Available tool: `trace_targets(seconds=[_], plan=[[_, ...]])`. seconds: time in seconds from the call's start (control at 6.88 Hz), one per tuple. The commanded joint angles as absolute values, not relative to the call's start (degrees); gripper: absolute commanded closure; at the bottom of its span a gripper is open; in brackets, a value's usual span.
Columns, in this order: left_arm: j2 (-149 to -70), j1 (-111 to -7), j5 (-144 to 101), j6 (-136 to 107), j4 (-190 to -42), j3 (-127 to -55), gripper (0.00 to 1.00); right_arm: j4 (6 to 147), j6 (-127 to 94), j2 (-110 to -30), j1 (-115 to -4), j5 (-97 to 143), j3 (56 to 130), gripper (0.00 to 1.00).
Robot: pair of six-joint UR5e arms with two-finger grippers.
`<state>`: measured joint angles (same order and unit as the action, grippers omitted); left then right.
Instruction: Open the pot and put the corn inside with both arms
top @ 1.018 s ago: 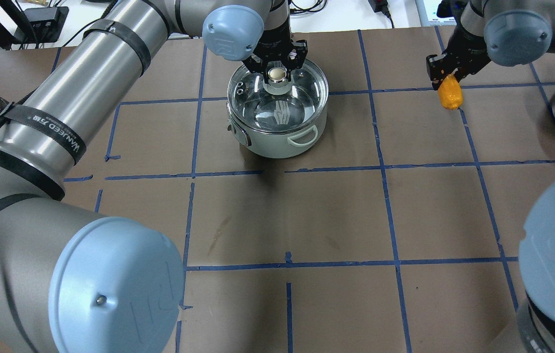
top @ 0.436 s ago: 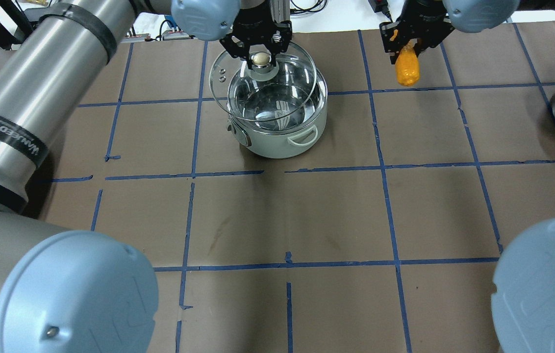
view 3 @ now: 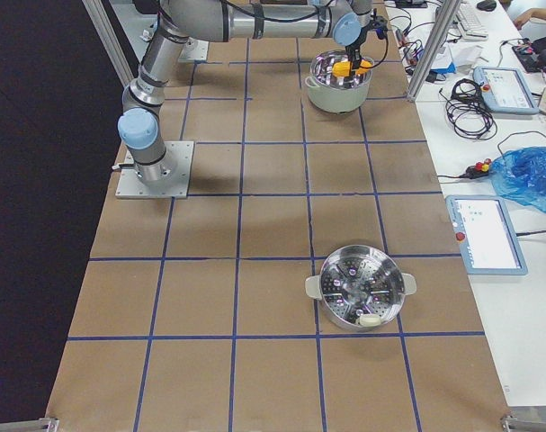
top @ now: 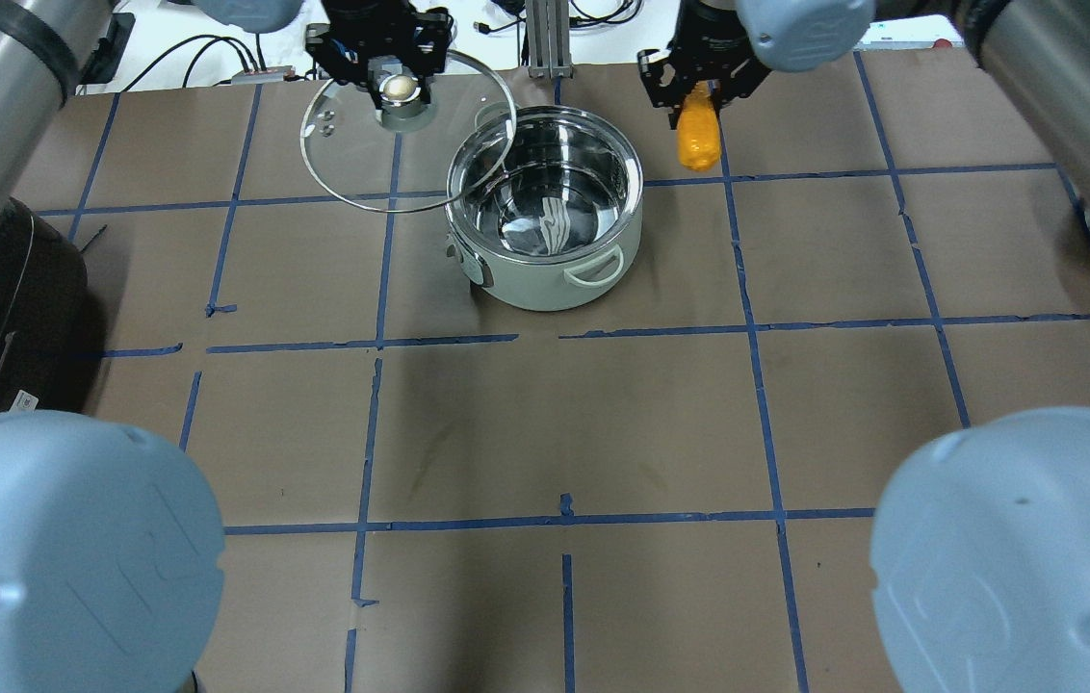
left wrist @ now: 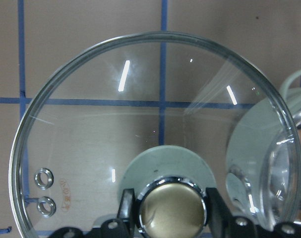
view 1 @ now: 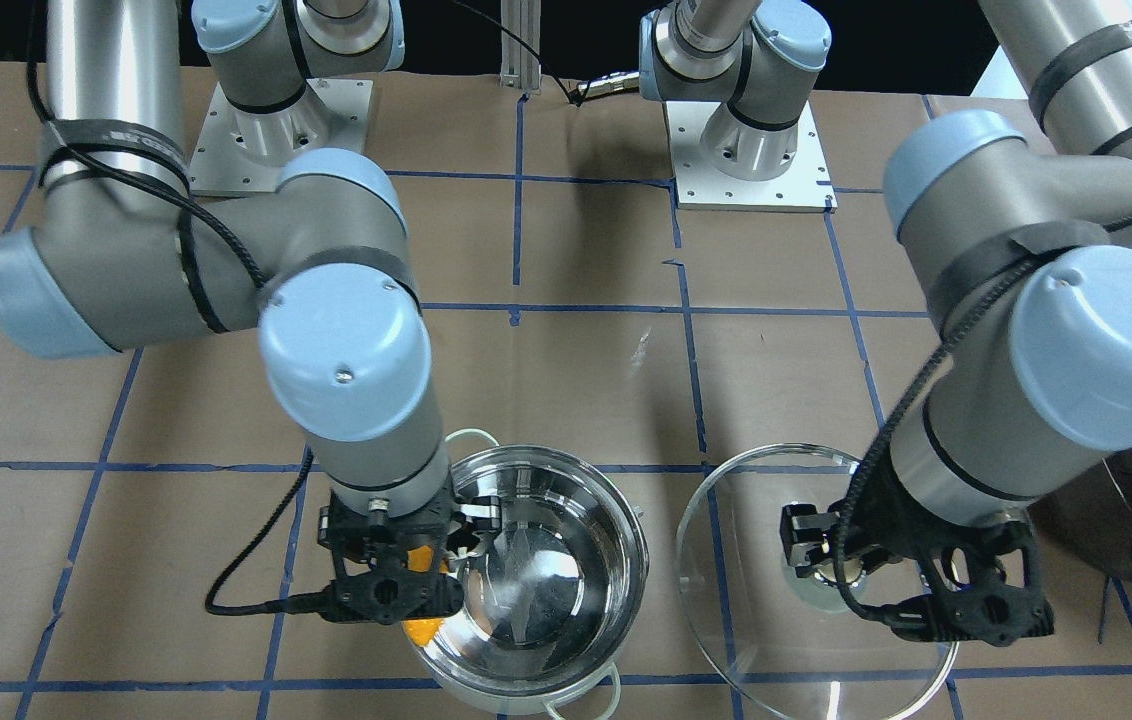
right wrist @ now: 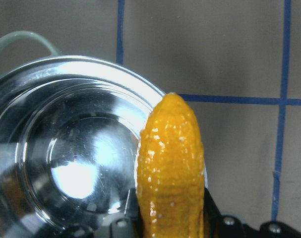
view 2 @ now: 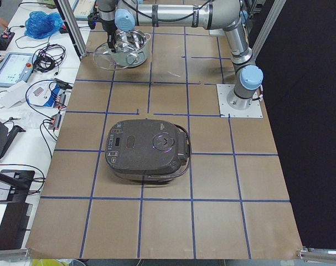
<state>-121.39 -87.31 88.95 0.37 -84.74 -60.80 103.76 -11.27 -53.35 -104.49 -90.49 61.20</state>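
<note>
Taped brown table; left fingers clamp lid knob, right fingers grip corn at pot rim.

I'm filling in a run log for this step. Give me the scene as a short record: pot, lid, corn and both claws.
pot: lid off, nothing inside, standing on the table
glass lid: in the air left of the pot, edge overlapping its rim
corn: hanging tip-down by the pot's right rim, not inside
left claw: shut on the glass lid's knob
right claw: shut on the corn
</note>
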Motion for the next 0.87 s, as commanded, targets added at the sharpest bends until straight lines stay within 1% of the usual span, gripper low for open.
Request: trace_targets(seconds=[0.0, 0.15, 0.44, 0.73], plan=[[-122.52, -84.81, 88.95, 3.51, -79.06, -65.98, 0.99, 107.72, -13.62, -49.06, -108.44, -90.52, 59.85, 0.94], [-122.61, -84.55, 89.12, 3.69, -76.58, -69.83, 0.99, 108.1, -13.54, -47.65, -109.5, -91.05, 60.64, 0.94], [-123.3, -82.8, 90.35, 5.44, -74.44, -73.29, 0.99, 108.98, -12.66, -47.03, -109.6, -91.23, 63.53, 0.92], [-125.15, -80.69, 89.74, 6.24, -67.45, -77.23, 0.99, 110.83, -12.74, -46.23, -109.51, -91.32, 64.16, 0.91]])
